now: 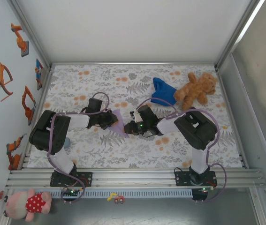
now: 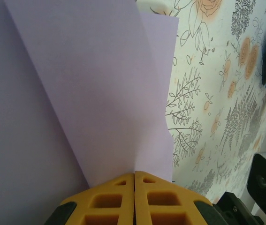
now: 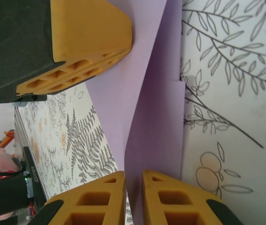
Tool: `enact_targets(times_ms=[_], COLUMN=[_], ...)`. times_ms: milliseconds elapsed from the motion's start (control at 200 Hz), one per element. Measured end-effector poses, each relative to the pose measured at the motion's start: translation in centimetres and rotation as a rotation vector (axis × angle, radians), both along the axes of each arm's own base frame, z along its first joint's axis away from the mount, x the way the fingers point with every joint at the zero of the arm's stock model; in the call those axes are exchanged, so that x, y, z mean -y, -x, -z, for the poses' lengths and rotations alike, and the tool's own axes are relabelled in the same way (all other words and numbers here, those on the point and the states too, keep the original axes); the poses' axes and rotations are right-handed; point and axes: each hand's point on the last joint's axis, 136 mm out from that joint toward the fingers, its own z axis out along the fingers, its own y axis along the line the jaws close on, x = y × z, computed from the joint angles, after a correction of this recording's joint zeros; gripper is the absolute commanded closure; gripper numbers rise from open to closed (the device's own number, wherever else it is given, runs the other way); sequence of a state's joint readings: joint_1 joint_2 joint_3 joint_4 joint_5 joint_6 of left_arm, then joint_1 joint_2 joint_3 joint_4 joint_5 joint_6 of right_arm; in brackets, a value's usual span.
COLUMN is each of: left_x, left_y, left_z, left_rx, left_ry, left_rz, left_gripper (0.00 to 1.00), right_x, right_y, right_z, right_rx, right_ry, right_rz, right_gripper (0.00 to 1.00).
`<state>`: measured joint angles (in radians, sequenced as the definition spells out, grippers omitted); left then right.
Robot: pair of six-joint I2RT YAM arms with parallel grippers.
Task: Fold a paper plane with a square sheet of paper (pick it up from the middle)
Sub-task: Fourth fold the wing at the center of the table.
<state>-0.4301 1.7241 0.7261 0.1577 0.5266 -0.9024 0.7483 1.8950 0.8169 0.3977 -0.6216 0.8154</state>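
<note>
- The desk, under a floral cover, fills the middle of the top view. Metal rails close it in at the left, top and right, and a rail strip runs along the bottom. The widest bare stretches lie along the lower edge and in the upper left.
- A brown teddy bear lies in the upper right, near the right rail.
- A deep blue cloth sits just left of the bear.
- The lavender paper lies at the centre of the top view, between the two tools and well apart from every rail. It is plain and partly folded. In the left wrist view, layered flaps with straight diagonal creases narrow toward the bottom, and the right edge is stepped.
- The left tool has its yellow fingers pressed together, clamped on the narrow end of the paper at the bottom of its own view.
- The right tool has its fingers slightly apart at the bottom of its view. A fold line runs into the gap, and I cannot tell whether they touch the paper.
</note>
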Motion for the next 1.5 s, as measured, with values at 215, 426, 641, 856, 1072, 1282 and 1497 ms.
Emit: enact_targets(times_ms=[215,426,641,856,1072,1282,1497], left_x=[-0.2,-0.3,-0.4,-0.4,-0.4,-0.4,-0.4], left_y=[0.1,0.2,0.2,0.2,0.2,0.2,0.2], left_z=[0.2,0.4,0.4,0.4,0.4,0.4,0.4], left_rx=[-0.006,-0.015,-0.015,-0.014,-0.015,-0.015,-0.015], left_ry=[-0.01,-0.02,-0.023,-0.023,-0.023,-0.023,-0.023], left_rz=[-0.004,-0.008,-0.01,-0.01,-0.01,-0.01,-0.011], left_gripper=[0.92,0.92,0.92,0.92,0.92,0.92,0.92], right_x=[0.8,1.1,1.7,1.5,0.7,-0.6,-1.0], right_y=[0.7,0.7,0.5,-0.1,-1.0,-2.2,-2.3], right_z=[0.2,0.3,-0.1,-0.9,-2.0,-2.1,-0.8], right_rx=[-0.023,-0.016,0.017,0.048,0.08,0.09,0.059], right_ry=[0.051,0.072,0.104,0.108,0.087,0.076,0.088], right_rz=[-0.005,-0.007,-0.003,0.005,-0.002,-0.009,-0.026], right_gripper=[0.84,0.81,0.79,0.75,0.69,0.69,0.74])
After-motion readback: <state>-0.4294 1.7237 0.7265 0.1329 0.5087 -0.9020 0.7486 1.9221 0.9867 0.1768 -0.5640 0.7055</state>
